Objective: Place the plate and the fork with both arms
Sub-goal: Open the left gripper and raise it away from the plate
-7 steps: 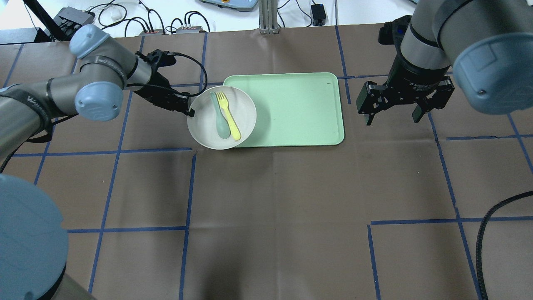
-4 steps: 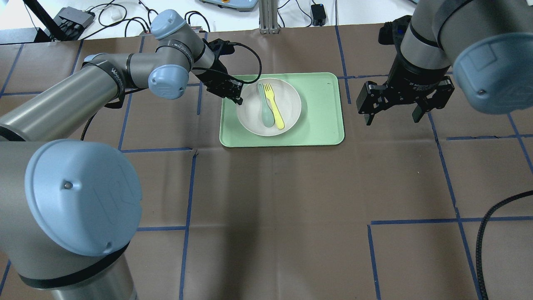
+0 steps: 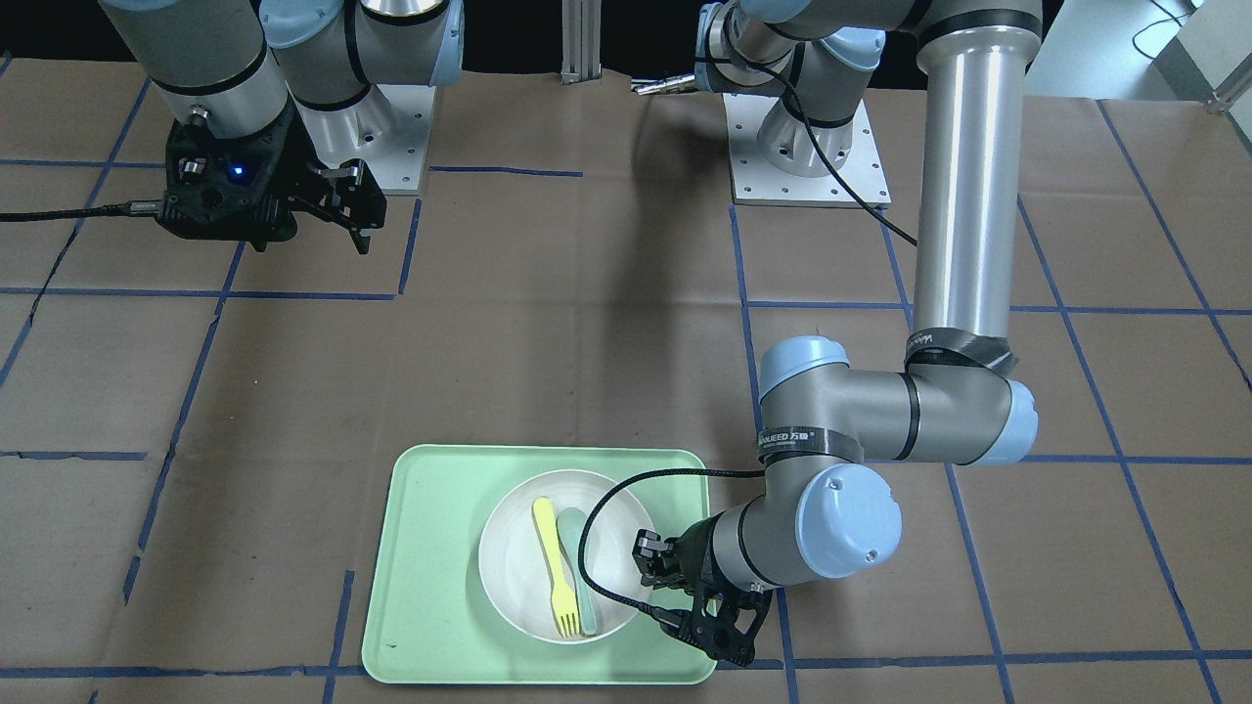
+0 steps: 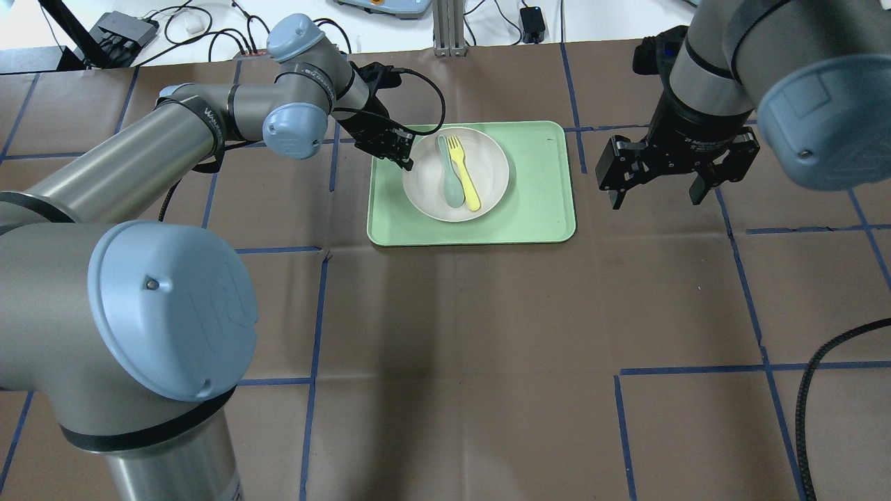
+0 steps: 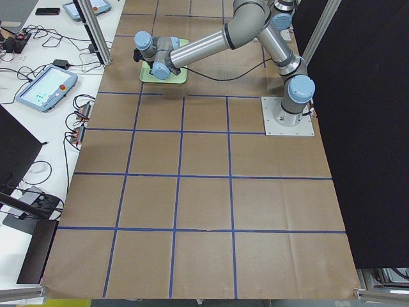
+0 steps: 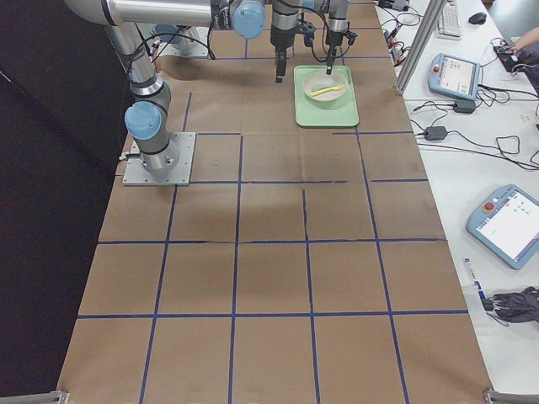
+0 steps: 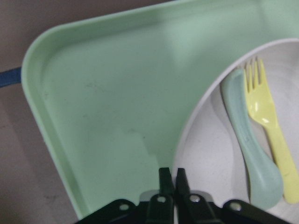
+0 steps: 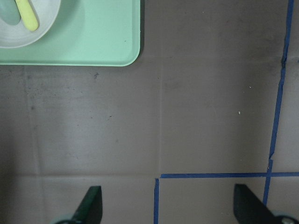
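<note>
The off-white plate (image 4: 487, 182) is over the left half of the mint-green tray (image 4: 536, 209); whether it rests on the tray I cannot tell. The pale-yellow fork (image 4: 464, 175) lies in the plate beside a grey-green spoon (image 4: 450, 175). My left gripper (image 4: 406, 162) is shut on the plate's left rim. In the left wrist view its fingers (image 7: 164, 177) pinch the plate's rim (image 7: 196, 116), with the fork (image 7: 271, 126) to the right. My right gripper (image 4: 654, 189) is open and empty, above the table right of the tray.
The right end of the tray (image 3: 430, 548) is bare. The right wrist view shows the tray's corner (image 8: 93, 46) and brown table paper with blue tape lines (image 8: 210, 176). Cables and boxes lie past the table's far edge (image 4: 209, 28). A black cable (image 4: 811, 390) curves at the right.
My left arm has carried the plate with the fork and spoon to the right, from the tray's left edge to over the tray. The right arm has not moved.
</note>
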You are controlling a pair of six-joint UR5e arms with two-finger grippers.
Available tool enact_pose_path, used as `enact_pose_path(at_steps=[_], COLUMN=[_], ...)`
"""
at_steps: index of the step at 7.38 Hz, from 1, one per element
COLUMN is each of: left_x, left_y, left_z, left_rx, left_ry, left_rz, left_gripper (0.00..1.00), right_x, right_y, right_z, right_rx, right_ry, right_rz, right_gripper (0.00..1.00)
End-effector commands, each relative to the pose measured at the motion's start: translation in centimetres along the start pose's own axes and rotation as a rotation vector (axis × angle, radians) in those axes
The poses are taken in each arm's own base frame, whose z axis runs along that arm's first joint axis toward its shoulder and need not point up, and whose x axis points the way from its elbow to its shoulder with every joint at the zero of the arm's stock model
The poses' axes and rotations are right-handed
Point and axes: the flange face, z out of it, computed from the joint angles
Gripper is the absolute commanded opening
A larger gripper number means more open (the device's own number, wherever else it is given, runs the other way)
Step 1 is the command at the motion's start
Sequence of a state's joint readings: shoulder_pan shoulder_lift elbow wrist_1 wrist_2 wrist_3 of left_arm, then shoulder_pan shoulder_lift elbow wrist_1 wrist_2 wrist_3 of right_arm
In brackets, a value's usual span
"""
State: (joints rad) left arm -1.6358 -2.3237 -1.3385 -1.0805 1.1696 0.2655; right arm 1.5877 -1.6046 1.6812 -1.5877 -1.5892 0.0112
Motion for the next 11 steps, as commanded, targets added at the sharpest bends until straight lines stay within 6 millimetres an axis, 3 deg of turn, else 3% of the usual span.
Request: enact_pose_path(at_steps=[1,2,3,4,5,6,7,8,9,10,11], left_x=[-0.2,-0.2,0.1,0.7,2.2,4.5,6.2,8.6,12.1,12.6,13.5], left_y=[-0.2,-0.1,-0.1,0.2,1.0,3.0,5.8,8.7,12.9,16.3,18.8], left_z=[0.3,0.2,-0.3,-1.5,-4.4,-9.3,-15.1,-19.7,-25.2,-27.8,-29.0], left_rx=[-0.004,-0.004,-0.003,-0.010,-0.018,-0.041,-0.098,-0.138,-0.158,-0.180,-0.164], left_ry=[0.000,-0.003,-0.003,-0.003,-0.004,-0.043,-0.181,-0.206,-0.202,-0.188,-0.191], left_rz=[-0.003,0.000,0.000,-0.003,-0.003,-0.004,-0.001,-0.006,-0.011,-0.048,-0.052], left_gripper=[0.15,0.84,0.99,1.00,1.00,1.00,1.00,1.00,1.00,1.00,1.00], right_x=[0.0,0.0,0.0,0.0,0.0,0.0,0.0,0.0,0.1,0.1,0.0], right_y=[0.0,0.0,0.0,0.0,0.0,0.0,0.0,0.0,0.0,-0.1,-0.1], right_z=[0.0,0.0,0.0,0.0,0.0,0.0,0.0,0.0,0.0,0.0,-0.2], right_rx=[0.000,0.000,0.000,0.000,0.000,0.000,0.000,0.000,0.000,0.001,0.009], right_ry=[0.000,0.000,0.000,0.000,0.000,0.000,0.000,0.000,0.000,-0.002,-0.009], right_rz=[0.000,0.001,0.000,0.000,0.000,0.000,0.000,0.000,0.001,0.000,0.001], right_gripper=[1.00,1.00,1.00,1.00,1.00,1.00,1.00,1.00,1.00,1.00,1.00])
